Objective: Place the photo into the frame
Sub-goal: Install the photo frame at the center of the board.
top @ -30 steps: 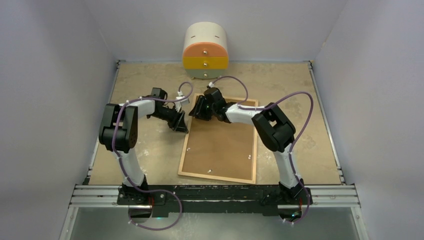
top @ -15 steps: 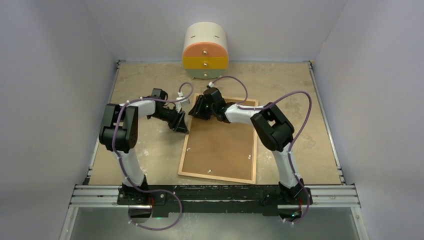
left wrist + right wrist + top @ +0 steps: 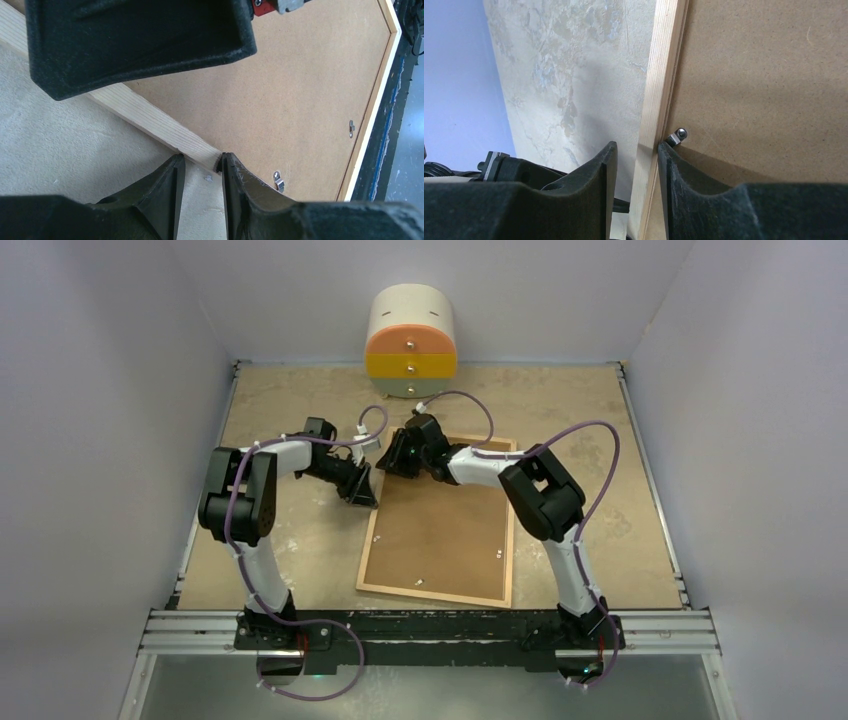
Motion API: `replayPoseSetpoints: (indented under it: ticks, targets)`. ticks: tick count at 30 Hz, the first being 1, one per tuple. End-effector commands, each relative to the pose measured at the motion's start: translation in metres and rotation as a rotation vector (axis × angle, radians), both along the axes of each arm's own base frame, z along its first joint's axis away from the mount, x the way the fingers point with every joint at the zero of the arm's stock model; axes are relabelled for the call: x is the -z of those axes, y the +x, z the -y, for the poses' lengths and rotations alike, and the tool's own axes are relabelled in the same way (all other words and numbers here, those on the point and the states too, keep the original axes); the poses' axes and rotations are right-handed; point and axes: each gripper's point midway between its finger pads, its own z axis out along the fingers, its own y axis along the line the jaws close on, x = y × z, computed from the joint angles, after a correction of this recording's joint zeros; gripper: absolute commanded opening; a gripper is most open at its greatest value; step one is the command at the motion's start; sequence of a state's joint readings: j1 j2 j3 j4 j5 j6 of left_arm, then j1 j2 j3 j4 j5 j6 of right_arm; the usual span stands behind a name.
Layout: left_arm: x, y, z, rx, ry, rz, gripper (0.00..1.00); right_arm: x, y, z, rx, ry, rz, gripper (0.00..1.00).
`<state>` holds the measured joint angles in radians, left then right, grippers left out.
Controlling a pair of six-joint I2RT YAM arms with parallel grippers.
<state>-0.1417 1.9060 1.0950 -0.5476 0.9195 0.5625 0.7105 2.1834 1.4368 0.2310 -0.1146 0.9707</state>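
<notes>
pale wood of the frame (image 3: 150, 117), lying back-up mid-table, straddled at 10 and 11 o'clock. narrowed both jaws just now: left gripper (image 3: 200, 161) clamped on the rail, right gripper (image 3: 636, 148) a sliver apart. photo unseen, probably under the backing board (image 3: 440, 530).

The right gripper (image 3: 638, 150) straddles the light wood rail of the frame (image 3: 664, 60), fingers apart, with a gap on the outer side. A small metal stud (image 3: 680, 133) sits by the inner finger on the brown backing board (image 3: 764, 75). Mottled table (image 3: 574, 75) lies left of the rail.
</notes>
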Motion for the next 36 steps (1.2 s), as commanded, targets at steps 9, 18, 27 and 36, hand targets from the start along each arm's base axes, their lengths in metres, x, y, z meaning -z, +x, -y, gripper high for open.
replayPoseSetpoints:
  ticks: [9,18,27,36]
  targets:
    - [0.031,-0.015,-0.009,0.047,0.111,-0.02,0.33,-0.04,-0.002,-0.011,-0.079,0.079,0.064,0.39]
    - [0.031,-0.016,-0.011,0.052,0.121,-0.011,0.32,-0.047,-0.015,0.006,-0.09,0.074,0.062,0.4]
    - [0.033,-0.017,-0.011,0.05,0.126,-0.019,0.32,-0.021,-0.008,0.01,-0.076,0.003,0.045,0.4]
    - [0.032,-0.017,-0.011,0.052,0.125,-0.019,0.31,-0.004,0.0,0.008,-0.062,-0.023,0.034,0.39]
